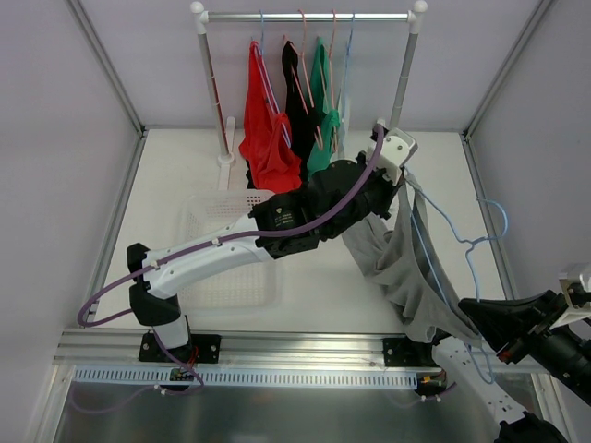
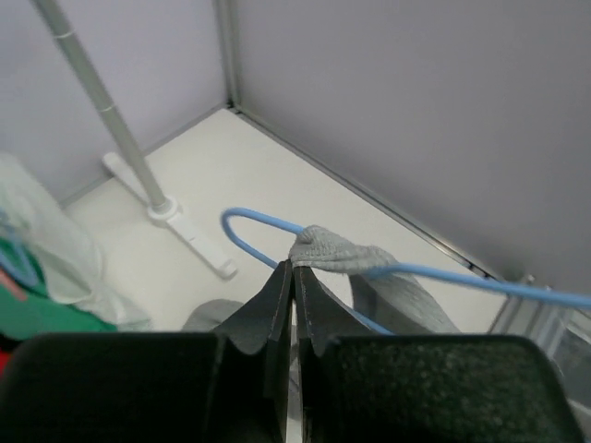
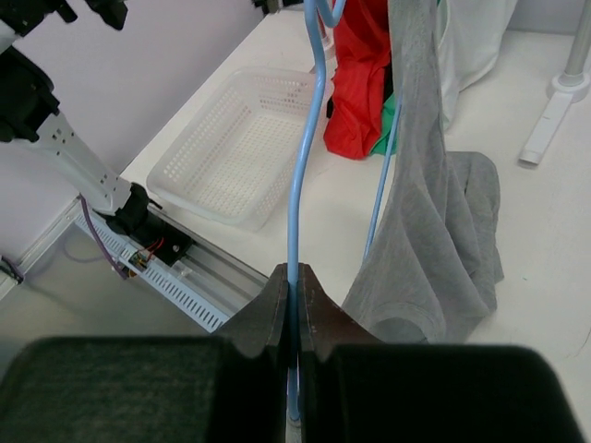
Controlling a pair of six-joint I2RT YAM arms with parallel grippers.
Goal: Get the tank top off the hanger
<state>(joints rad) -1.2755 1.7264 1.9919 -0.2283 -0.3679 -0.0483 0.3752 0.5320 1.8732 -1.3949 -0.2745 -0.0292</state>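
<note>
The grey tank top (image 1: 406, 268) is strung up over the table's right side, with its lower end slumped on the surface. One strap is pinched in the left gripper (image 2: 294, 272), jaws pressed together on it. The blue hanger (image 3: 300, 185) is clamped by the right gripper (image 3: 295, 277). The strap should probably be slid off the wire's curved end with the hanger held steady. The white basket (image 1: 222, 240) and clothes rack (image 1: 309, 16) are close by, so snagging is possible.

Left gripper (image 1: 402, 177) up high at the grey tank top (image 1: 406, 268); blue hanger (image 1: 503, 221) threaded through it; right gripper (image 1: 473, 309) about as high.
</note>
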